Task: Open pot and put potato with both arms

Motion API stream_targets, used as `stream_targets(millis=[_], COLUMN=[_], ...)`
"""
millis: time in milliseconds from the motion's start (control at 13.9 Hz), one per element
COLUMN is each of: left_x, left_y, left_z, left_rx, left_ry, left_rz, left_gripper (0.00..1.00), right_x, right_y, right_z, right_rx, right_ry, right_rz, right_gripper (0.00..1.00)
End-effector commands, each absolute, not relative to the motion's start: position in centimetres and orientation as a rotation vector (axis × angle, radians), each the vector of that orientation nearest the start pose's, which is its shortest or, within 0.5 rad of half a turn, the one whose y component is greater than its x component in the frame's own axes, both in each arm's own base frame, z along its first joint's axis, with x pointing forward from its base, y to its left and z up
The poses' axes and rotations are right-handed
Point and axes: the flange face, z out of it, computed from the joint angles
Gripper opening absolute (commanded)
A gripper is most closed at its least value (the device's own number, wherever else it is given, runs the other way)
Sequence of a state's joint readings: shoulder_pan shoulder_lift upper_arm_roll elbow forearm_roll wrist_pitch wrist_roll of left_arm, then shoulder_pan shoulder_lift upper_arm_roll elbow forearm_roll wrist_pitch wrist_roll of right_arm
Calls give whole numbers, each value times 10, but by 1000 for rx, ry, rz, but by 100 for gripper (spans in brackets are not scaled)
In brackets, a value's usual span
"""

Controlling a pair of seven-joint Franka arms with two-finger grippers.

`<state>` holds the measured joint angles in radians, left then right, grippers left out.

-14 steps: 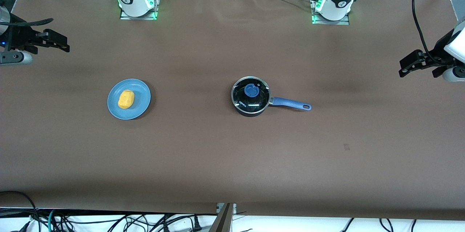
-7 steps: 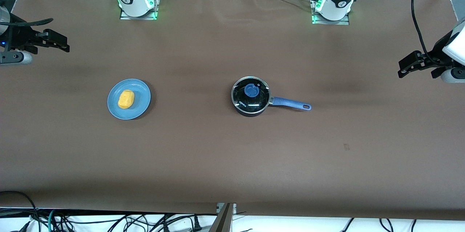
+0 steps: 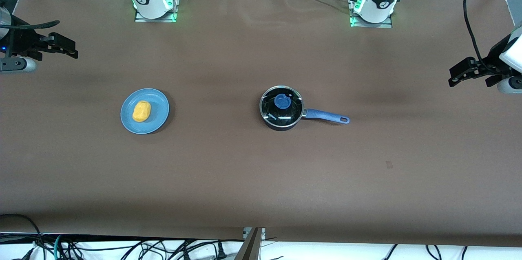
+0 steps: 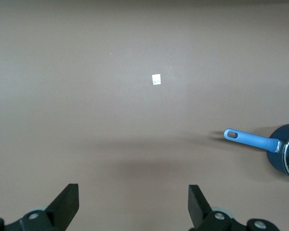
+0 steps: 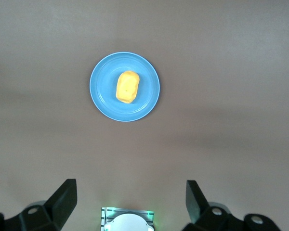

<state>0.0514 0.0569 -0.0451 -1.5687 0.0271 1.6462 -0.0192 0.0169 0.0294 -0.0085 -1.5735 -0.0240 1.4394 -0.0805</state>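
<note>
The black pot (image 3: pixel 282 109) stands mid-table with its glass lid on, blue knob (image 3: pixel 282 101) on top, and its blue handle (image 3: pixel 326 116) pointing toward the left arm's end. The yellow potato (image 3: pixel 141 111) lies on a light-blue plate (image 3: pixel 160 105) toward the right arm's end. My right gripper (image 3: pixel 72 49) is open and empty, high over the table's end near the plate. The right wrist view shows the potato (image 5: pixel 127 87) beyond its open fingers (image 5: pixel 131 199). My left gripper (image 3: pixel 452 77) is open and empty over the table's other end. Its view (image 4: pixel 133 202) shows the pot's handle (image 4: pixel 250 139).
The table (image 3: pixel 261 178) is covered in brown cloth. A small pale mark (image 3: pixel 388 164) lies on it nearer the front camera than the pot's handle. The arm bases (image 3: pixel 153 1) (image 3: pixel 373 7) stand along the table's edge farthest from the front camera. Cables hang at the near edge.
The left gripper has shifted very slightly at its end of the table. The right gripper, pot, lid and potato have not moved.
</note>
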Motion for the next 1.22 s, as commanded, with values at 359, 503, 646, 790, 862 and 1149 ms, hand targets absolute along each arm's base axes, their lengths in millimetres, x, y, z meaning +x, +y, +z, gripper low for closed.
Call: stream_targets(millis=[359, 503, 646, 790, 862, 1149], left_x=[580, 582, 582, 581, 581, 580], left_y=[9, 9, 9, 8, 9, 11], left_z=[592, 589, 589, 589, 589, 587], left_rx=[-3117, -3117, -3116, -3115, -3116, -3117], left_ry=[-51, -72, -75, -98, -98, -94], left_rz=[40, 47, 47, 47, 47, 66], left_gripper=[100, 100, 100, 100, 100, 100], right_x=[546, 547, 549, 554, 556, 558], right_y=[0, 0, 0, 1, 1, 3], right_z=[600, 597, 597, 596, 592, 590], right_rx=[-3150, -3149, -3149, -3148, -3147, -3139], right_ry=[-121, -121, -121, -124, -121, -119], right_rz=[248, 260, 258, 258, 270, 264], right_gripper=[100, 100, 100, 100, 100, 100])
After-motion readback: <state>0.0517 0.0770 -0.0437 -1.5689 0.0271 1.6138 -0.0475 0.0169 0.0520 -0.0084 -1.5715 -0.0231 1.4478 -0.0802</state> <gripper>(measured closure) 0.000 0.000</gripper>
